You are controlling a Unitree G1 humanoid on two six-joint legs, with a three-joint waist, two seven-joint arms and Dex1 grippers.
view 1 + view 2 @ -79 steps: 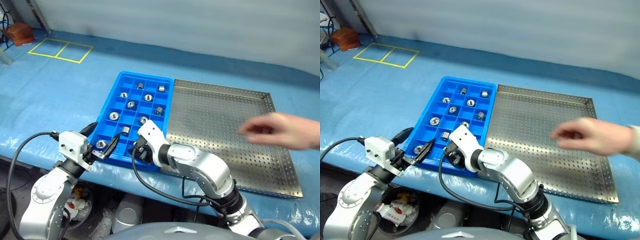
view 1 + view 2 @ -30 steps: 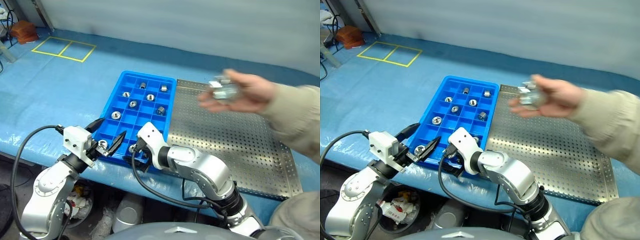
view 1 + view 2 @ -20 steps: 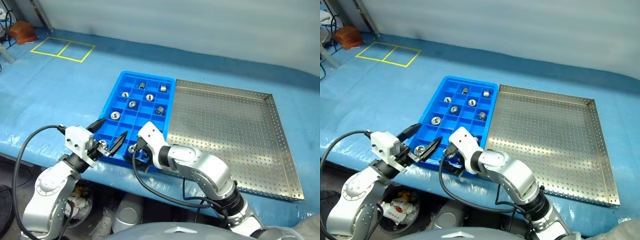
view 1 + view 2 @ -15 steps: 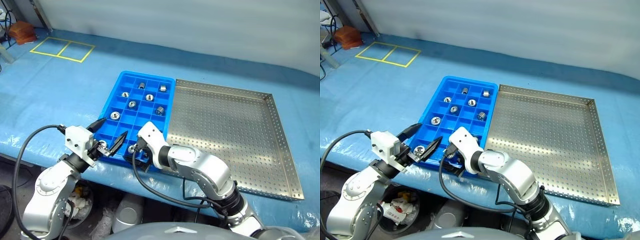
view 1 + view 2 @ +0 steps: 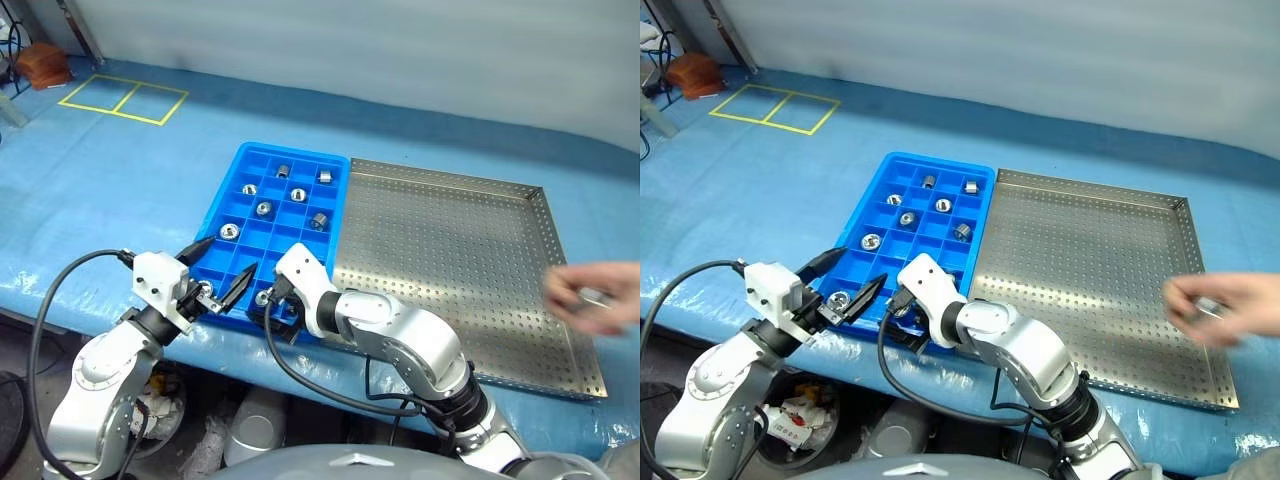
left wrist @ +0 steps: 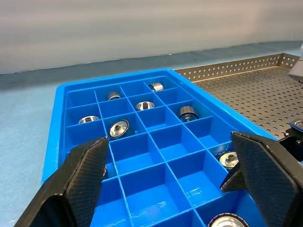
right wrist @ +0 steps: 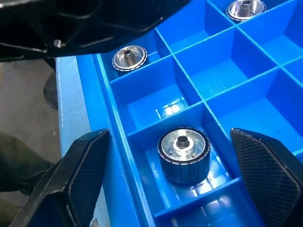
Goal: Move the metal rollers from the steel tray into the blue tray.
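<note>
1. Right gripper [image 7: 175, 189] spread wide, holding nothing; poised over the near edge of the blue tray [image 5: 232, 172]; a roller [image 7: 183, 153] sits in the compartment between its fingers, flange up.
2. Left gripper [image 5: 218, 268] also wide apart and empty; at the tray's near left corner, pointing across it.
3. Right wrist view gives close detail of the near compartments: two more rollers [image 7: 129, 57] in neighbouring cells, empty cells between; left wrist view looks down the whole grid, rollers [image 6: 118, 128] scattered one per cell.
4. Head views add the steel tray [image 5: 560, 300] touching the blue tray's right side; perforated floor bare; a person's hand [image 5: 592, 297] blurred over its right rim, holding a metal roller.
5. Metal rollers [image 5: 264, 208] all in the blue tray but the one in the person's hand.
</note>
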